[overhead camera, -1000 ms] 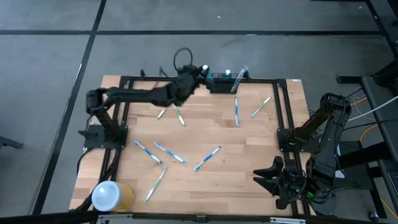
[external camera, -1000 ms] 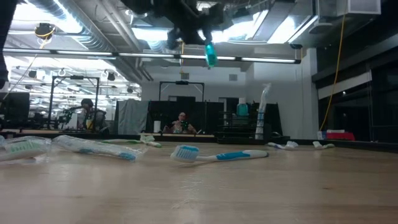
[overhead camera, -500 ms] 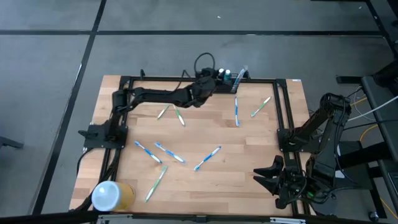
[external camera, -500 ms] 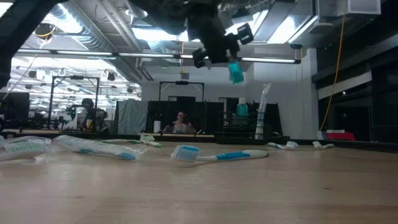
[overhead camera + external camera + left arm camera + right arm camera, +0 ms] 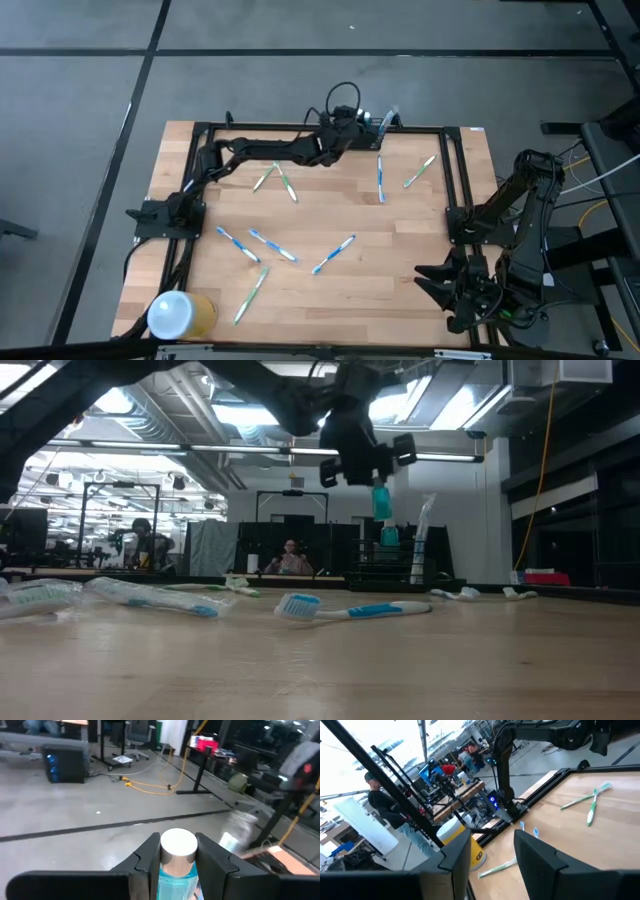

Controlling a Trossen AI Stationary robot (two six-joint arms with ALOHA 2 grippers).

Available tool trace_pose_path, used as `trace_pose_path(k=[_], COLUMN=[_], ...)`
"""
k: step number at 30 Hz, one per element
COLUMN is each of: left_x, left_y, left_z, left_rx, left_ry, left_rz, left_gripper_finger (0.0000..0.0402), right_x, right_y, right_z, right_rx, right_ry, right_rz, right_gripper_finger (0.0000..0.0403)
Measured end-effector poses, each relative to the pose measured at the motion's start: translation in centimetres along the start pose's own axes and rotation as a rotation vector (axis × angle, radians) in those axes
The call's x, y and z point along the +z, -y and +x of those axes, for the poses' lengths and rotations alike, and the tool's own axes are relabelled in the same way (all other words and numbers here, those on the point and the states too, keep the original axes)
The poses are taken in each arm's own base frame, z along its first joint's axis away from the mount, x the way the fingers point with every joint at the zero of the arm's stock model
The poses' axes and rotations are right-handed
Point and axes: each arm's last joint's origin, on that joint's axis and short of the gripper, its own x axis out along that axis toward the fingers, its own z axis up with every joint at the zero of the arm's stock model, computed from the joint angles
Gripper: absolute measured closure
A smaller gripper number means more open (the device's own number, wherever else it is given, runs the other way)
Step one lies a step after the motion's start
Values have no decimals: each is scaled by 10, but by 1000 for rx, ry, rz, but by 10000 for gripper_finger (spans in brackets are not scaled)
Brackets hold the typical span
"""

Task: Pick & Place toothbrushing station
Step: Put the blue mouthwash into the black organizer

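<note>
place: robotics lab / open workshop floor | evidence: exposed ceiling ducts (image 5: 150, 405) and strip lights, grey concrete floor (image 5: 300, 30), metal equipment racks (image 5: 290, 530), seated people at benches (image 5: 140, 545), yellow cable (image 5: 150, 786), framed wooden table (image 5: 330, 270)

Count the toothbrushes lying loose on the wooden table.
8 toothbrushes: two green far-left, blue and green far-right, three blue mid-table, one green by the yellow cylinder. Black slotted rack may hide more.
</note>
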Motion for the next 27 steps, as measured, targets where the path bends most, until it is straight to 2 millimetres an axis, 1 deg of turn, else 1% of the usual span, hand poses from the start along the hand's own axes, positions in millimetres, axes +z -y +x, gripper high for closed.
trace_pose_path(k=[6, 16, 27], left_x=[-5, -20, -22], left_y=[-9, -9, -9], left_z=[13, 17, 17], left_rx=[15, -13, -13], left_ry=[-8, -53, -58], left_rz=[-8, 14, 12], left_gripper_finger=[313, 313, 313], right_x=[1, 2, 2], right_y=[-1, -1, -2], right_z=[0, 0, 0], right_rx=[-4, -16, -16], right_ry=[9, 30, 30], right_rz=[-16, -8, -6], right_gripper_finger=[250, 250, 250])
